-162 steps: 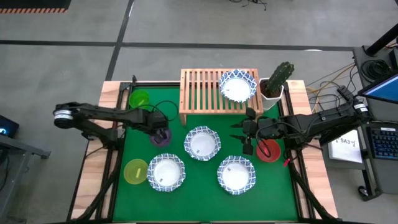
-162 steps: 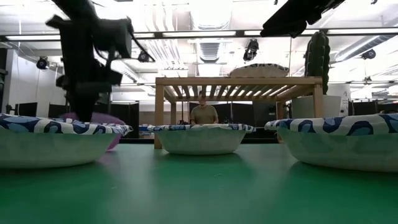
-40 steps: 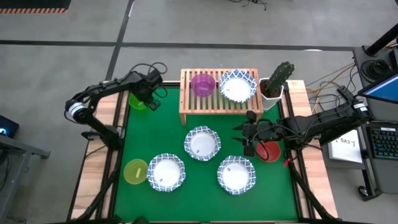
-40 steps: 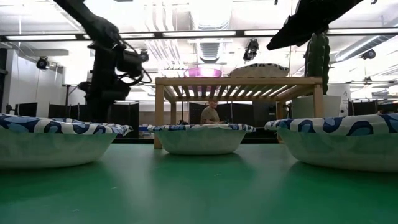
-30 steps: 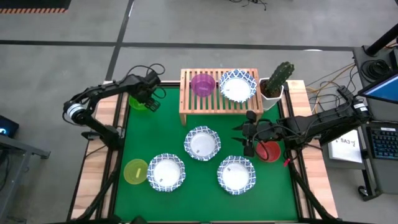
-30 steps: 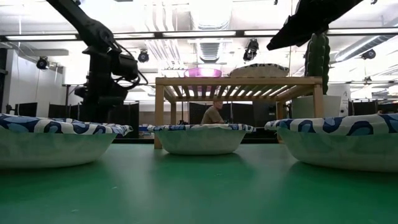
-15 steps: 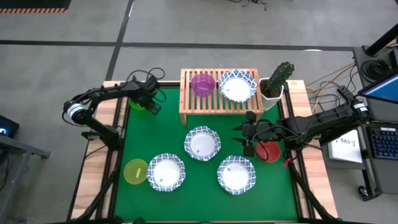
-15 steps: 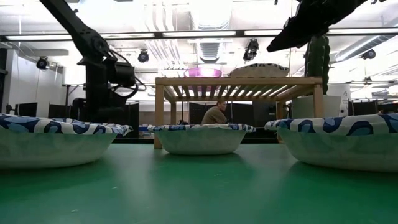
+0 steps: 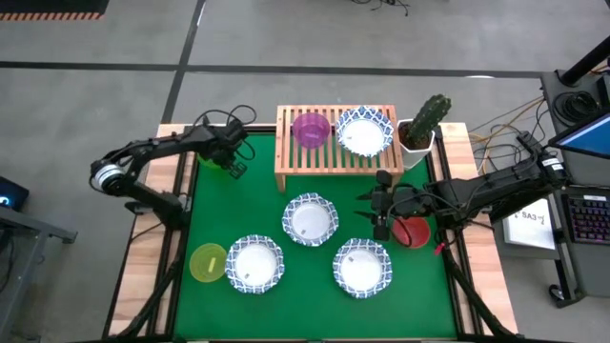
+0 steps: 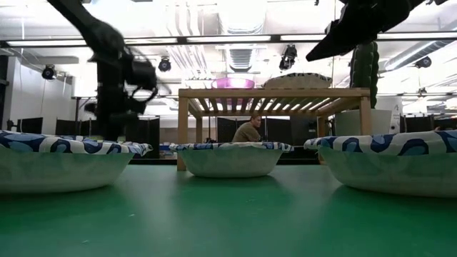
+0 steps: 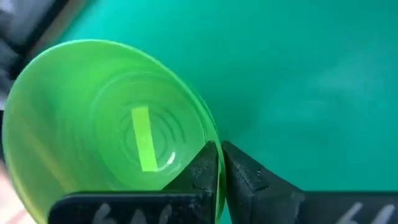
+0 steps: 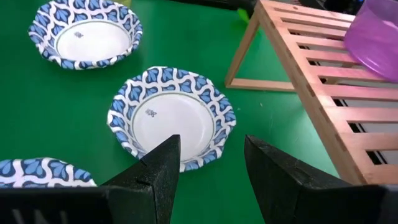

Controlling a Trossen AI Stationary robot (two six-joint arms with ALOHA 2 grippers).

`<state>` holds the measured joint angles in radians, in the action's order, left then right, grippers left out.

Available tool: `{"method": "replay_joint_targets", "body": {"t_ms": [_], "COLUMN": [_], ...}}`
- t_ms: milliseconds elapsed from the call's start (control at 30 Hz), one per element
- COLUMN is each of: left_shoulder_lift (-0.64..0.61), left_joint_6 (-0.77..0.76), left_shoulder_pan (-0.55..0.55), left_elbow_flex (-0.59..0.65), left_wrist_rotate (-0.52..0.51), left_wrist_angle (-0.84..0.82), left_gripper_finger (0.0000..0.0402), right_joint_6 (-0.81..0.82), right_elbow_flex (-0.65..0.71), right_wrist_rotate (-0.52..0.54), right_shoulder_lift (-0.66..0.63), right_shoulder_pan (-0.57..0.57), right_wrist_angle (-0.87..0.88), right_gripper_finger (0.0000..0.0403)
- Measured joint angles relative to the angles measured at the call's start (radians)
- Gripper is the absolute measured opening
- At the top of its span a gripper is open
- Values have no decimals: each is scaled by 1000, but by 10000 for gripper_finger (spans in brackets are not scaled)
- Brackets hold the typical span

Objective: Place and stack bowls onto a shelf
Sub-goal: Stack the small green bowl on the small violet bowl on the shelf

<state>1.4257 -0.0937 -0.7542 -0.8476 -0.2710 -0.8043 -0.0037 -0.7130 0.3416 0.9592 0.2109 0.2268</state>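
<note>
The left gripper [image 11: 219, 163] pinches the rim of the green bowl [image 11: 106, 121] at the far left corner of the surface [image 9: 315, 262], one finger inside the wall and one outside, a grip that suits lifting a thin-walled bowl; it appears clamped, though the view is tight. The shelf [image 9: 335, 139] already carries the purple bowl [image 9: 310, 127] and one patterned bowl [image 9: 364, 130]. The right gripper [image 12: 210, 165] hangs with fingers spread just right of the centre bowl [image 12: 171, 119], waiting.

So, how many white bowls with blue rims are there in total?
4: one on the shelf at its right end; three on the green mat, at centre, front left and front right.
</note>
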Motion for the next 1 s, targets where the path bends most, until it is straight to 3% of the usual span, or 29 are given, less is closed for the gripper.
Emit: {"method": "replay_joint_targets", "body": {"t_ms": [267,500,700,900,1000], "left_shoulder_lift": [-191,-298,-294,-215,-157], "left_joint_6": [-18,52,193,299,334], "left_shoulder_pan": [187,383,506,529,529], "left_elbow_flex": [-170,-286,-367,-438,-487], "left_wrist_rotate": [-61,-60,24,191,219], "left_wrist_angle": [-96,28,213,316,329], "left_gripper_finger": [0,0,0,0,0], "right_joint_6": [-68,-68,-78,-75,-64], "right_elbow_flex": [1,1,1,20,32], "right_wrist_rotate": [0,-1,-1,-28,-31], "right_shoulder_lift": [-4,-25,-62,-69,-69], "right_shoulder_pan": [0,0,0,1,1], "right_wrist_angle": [-44,-46,-46,-45,-45], "right_gripper_finger": [168,168,168,168,168]}}
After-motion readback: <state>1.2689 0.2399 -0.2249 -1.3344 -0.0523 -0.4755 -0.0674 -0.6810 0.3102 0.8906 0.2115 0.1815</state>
